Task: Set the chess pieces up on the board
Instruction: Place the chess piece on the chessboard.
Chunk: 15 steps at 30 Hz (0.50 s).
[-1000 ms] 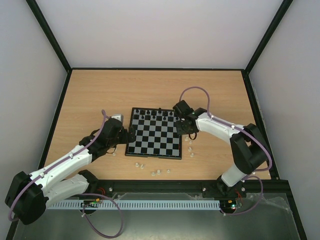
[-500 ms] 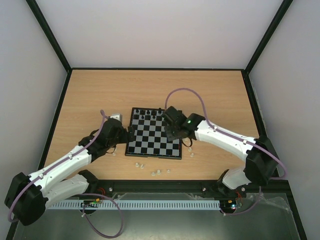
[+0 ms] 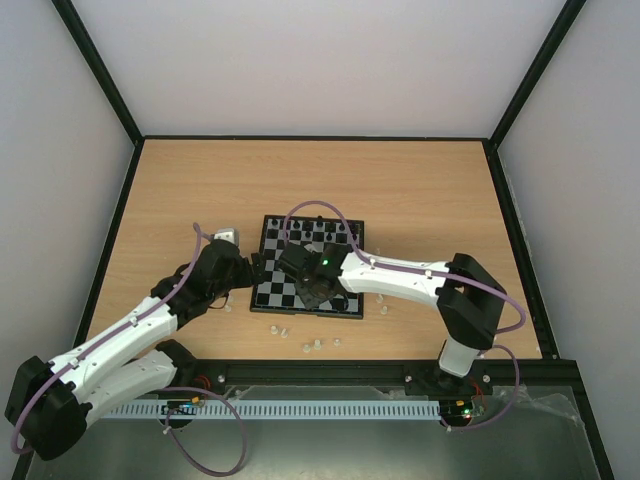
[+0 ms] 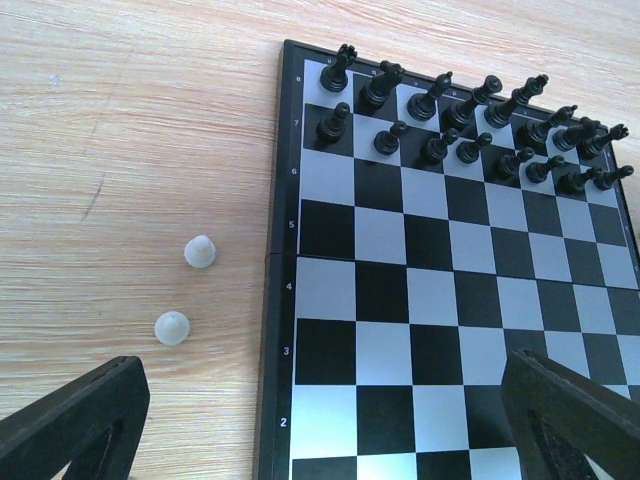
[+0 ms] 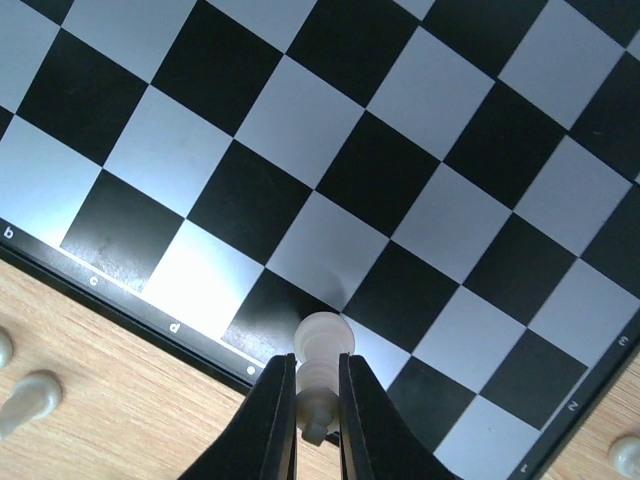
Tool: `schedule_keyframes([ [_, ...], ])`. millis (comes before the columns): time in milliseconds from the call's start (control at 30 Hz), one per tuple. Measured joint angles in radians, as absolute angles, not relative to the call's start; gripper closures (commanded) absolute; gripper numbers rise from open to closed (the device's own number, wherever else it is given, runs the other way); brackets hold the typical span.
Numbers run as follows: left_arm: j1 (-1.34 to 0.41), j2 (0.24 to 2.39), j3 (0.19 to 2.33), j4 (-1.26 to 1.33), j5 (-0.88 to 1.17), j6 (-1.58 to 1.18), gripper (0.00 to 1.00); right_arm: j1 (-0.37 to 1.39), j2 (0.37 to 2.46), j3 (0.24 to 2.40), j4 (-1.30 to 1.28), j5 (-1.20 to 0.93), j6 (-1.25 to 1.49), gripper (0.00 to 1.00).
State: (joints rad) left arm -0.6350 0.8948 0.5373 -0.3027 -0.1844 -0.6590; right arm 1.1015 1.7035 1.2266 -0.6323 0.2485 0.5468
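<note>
Black chessmen fill the far ranks of the board, none white placed (white pieces loose on the bench); right pincer clamps a white piece, left pincer apart.

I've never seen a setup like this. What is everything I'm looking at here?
table: one, light wood, under everything.
chessboard: one, black and pale squares, mid-table.
black chessmen: two rows, too small to count surely, along the chessboard's far edge.
loose whitish chessmen: several, on the wood; two left of the chessboard, about five by its near edge, a couple to its right.
held whitish chessman: one, between the right gripper's fingers, over the chessboard's near edge.
enclosure walls: white, around the table.
left gripper: one, black, open, over the chessboard's left edge.
right gripper: one, black, shut on the held whitish chessman.
arms: two, white and black, with purple cables.
</note>
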Motion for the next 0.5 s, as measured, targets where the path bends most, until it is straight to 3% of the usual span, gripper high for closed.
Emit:
schedule_keyframes([
  [500, -0.635, 0.889, 0.535, -0.306, -0.184, -0.662, 0.01, 1.127, 1.771, 1.273, -0.632, 0.24, 0.558, 0.9],
])
